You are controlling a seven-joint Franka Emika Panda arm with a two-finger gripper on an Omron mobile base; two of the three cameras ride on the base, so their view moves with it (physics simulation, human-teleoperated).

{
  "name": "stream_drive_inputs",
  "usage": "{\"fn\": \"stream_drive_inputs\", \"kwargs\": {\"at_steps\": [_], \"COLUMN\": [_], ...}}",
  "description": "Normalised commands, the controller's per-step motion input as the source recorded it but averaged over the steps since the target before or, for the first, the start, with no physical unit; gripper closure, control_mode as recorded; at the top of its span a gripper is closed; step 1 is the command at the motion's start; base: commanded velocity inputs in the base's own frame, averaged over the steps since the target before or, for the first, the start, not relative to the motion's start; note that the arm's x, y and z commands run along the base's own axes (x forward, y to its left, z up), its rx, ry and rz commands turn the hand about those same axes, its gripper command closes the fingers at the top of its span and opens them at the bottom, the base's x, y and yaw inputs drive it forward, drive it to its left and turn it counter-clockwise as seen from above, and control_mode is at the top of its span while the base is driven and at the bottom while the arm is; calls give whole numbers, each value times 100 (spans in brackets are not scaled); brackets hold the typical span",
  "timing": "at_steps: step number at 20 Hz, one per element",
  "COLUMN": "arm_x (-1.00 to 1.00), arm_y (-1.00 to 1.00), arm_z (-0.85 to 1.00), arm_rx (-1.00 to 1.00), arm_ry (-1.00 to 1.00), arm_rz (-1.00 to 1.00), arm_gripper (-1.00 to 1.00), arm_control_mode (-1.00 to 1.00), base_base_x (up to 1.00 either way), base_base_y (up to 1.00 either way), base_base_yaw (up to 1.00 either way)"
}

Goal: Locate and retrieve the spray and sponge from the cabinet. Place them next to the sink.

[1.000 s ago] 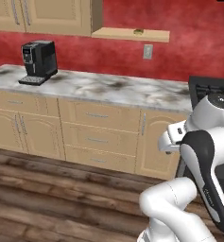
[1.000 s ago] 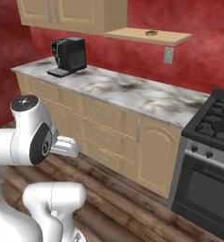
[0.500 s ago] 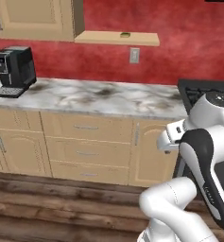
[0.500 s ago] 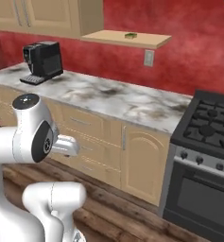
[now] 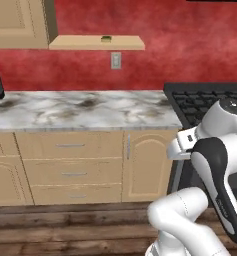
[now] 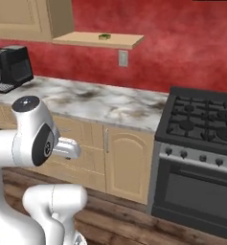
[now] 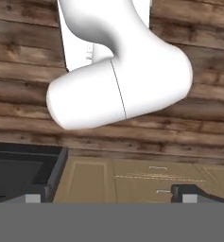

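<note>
Jaws (image 7: pixel 107 197) spread wide (nothing held), sponge (image 5: pixel 106 38) near shelf's (image 5: pixel 70 43) middle.

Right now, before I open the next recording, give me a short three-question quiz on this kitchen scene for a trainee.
1. True or false: the sponge lies on the shelf board that juts from the cabinet.
2. In the right base view, what stands directly right of the marble counter? A: a sink. B: the stove. C: a fridge.
3. Fill the gap: in the hand view the claw is ____, with nothing between its tips.

Key: 1 true; 2 B; 3 open.
</note>
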Motion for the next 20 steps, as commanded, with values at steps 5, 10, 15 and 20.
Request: {"fn": "stream_drive_inputs", "kwargs": {"at_steps": [5, 10, 15, 20], "arm_x": [0, 0, 0, 0], "arm_y": [0, 0, 0, 0], "arm_z": [0, 0, 0, 0], "arm_rx": [0, 0, 0, 0], "arm_ry": [0, 0, 0, 0], "arm_rz": [0, 0, 0, 0], "arm_gripper": [-100, -100, -100, -100], "arm_control_mode": [100, 100, 100, 100], "base_base_x": [58, 52, 62, 83], "base_base_y": [61, 74, 59, 32], "base_base_yaw": [-22, -16, -16, -19]}}
